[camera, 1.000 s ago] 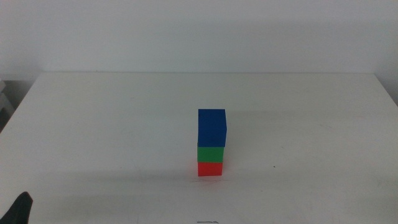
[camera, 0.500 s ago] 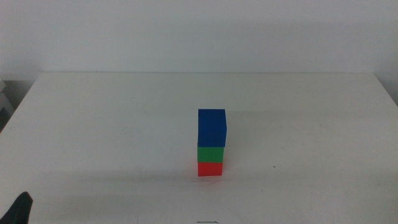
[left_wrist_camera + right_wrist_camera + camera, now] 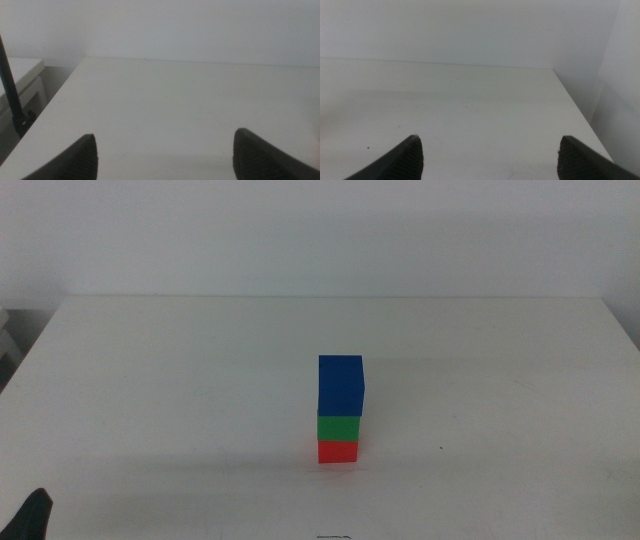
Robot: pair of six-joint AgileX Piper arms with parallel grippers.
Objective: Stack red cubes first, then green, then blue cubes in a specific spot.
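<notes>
In the middle view a three-cube tower stands on the white table (image 3: 180, 380), a little right of centre. The red cube (image 3: 338, 451) is at the bottom, the green cube (image 3: 339, 427) sits on it, and the blue cube (image 3: 341, 384) is on top. No gripper touches it. My left gripper (image 3: 30, 515) shows only as a dark tip at the bottom left corner, far from the tower. In the left wrist view its jaws stand wide apart and empty (image 3: 165, 150). My right gripper is out of the middle view; in the right wrist view its jaws are wide apart and empty (image 3: 490, 152).
The table's left edge (image 3: 55, 100) shows in the left wrist view, with a dark rod (image 3: 12, 95) and a lower white surface beside it. The table's right edge (image 3: 575, 110) shows in the right wrist view. A white wall (image 3: 320, 230) stands behind the table.
</notes>
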